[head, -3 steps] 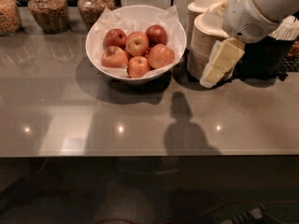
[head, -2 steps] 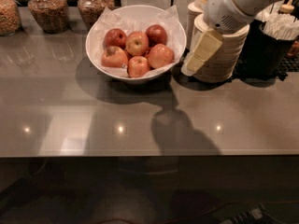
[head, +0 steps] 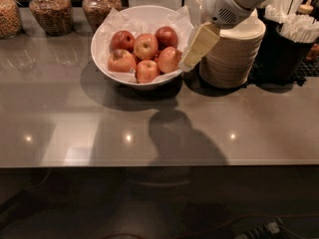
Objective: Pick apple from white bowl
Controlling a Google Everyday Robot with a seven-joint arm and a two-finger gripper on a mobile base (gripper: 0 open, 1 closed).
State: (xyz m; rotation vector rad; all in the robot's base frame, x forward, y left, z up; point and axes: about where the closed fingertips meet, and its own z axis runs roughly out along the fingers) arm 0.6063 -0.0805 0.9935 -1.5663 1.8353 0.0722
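Entry, as I read it from the remote station.

- **Gripper** (head: 191, 58): right of centre in the upper frame, slanting down-left from the white arm housing. Its cream tip sits just beside the bowl's right rim. I cannot tell whether it is spread or pressed together. No apple is in it.
- **Apple** (head: 169, 59): the largest, orange-red, at the right edge of the pile. It is the fruit nearest the gripper tip and touches its neighbours.
- **White bowl** (head: 102, 63): upper centre, lined with crinkled paper and holding six apples.
- **Stack of cream bowls** (head: 232, 59): just right of the gripper, close behind it.
- **Counter** (head: 149, 128): grey and glossy, carrying the arm's shadow at centre.
- **Jars** (head: 50, 11): upper left, well apart from the work.

Hazards, in my judgement:

1. The tip is right at the rim. Coming down here could strike the rim and tip or slide the bowl on the smooth counter.
2. The apples are packed tight, so the gripper may nudge a neighbour or close on two at once.
3. The smooth round skin could slip out of a shallow pinch.
4. The paper lining could get caught and lifted along with the apple.
5. The arm housing could brush the cream stack.
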